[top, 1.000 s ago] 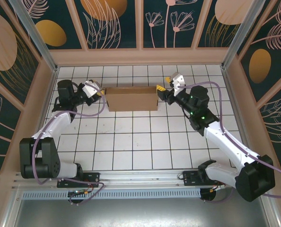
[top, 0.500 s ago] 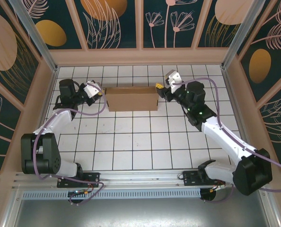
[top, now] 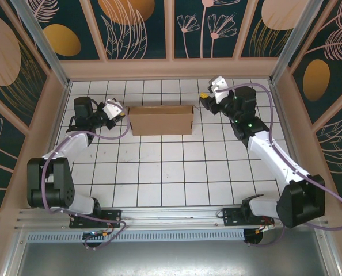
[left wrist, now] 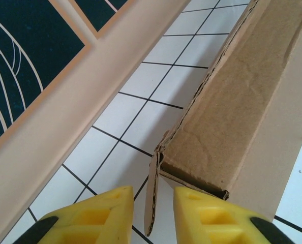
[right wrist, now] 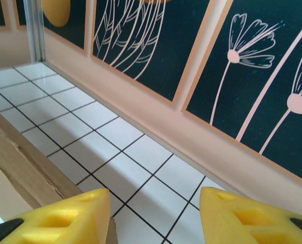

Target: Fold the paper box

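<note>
Sitting toward the far side of the white tiled table (top: 159, 172), the paper box (top: 161, 119) lies as a long, low brown shape between the two arms. The left gripper (top: 120, 112) is at the box's left end. In the left wrist view its yellow fingers (left wrist: 97, 213) are parted, with a thin loose end flap (left wrist: 152, 203) standing on edge in the gap, seemingly touching neither pad, though the frame's lower edge cuts this off. The right gripper (top: 203, 98) hangs just off the box's far right corner, apart from the cardboard. Its jaws are spread wide over bare tiles near the back wall (right wrist: 191, 127).
</note>
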